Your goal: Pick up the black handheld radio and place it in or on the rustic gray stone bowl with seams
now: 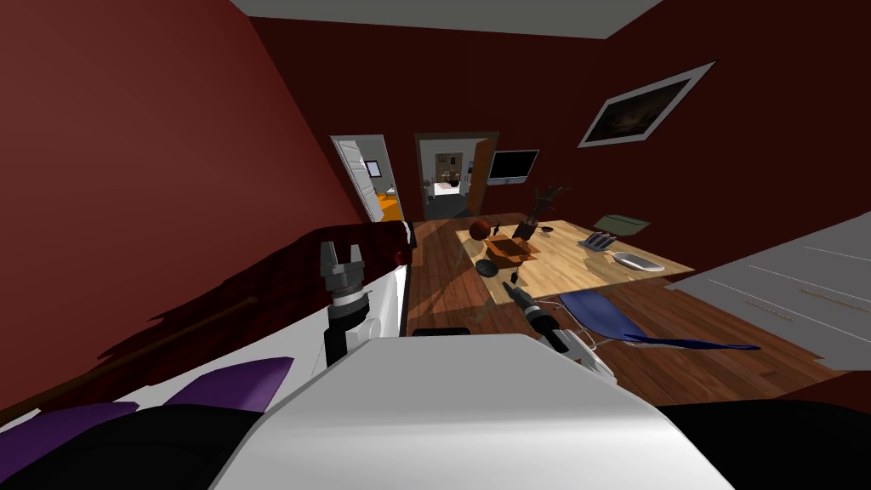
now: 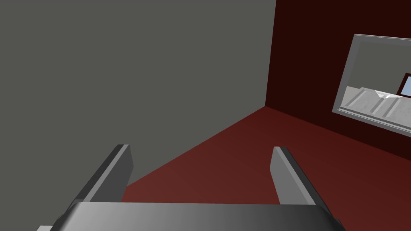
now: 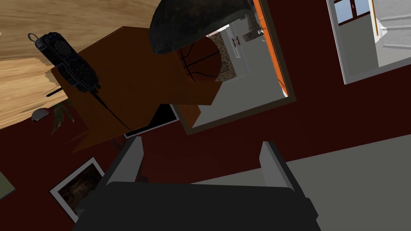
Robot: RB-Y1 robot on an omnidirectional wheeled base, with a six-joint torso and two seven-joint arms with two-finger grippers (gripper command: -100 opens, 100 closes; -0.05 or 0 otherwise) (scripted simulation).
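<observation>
Currently the black handheld radio [image 3: 68, 64] lies on the wooden desk [image 1: 578, 255], just beside the brown box [image 3: 132, 80]. The dark stone bowl [image 3: 196, 24] sits near another side of that box. The right claw [image 3: 202, 142] is spread and empty, near the box; the left claw [image 2: 200, 147] is also spread, well apart from the box

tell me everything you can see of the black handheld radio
The black handheld radio is a slim dark body with a dotted speaker grille at one end, a small grey loop by that end and a thin black antenna running from the other. It is at the light wood table, beside the brown box, its antenna crossing the box's side; whether they touch is unclear. Nothing grips it: the right gripper is open, its fingers well short of it.
</observation>
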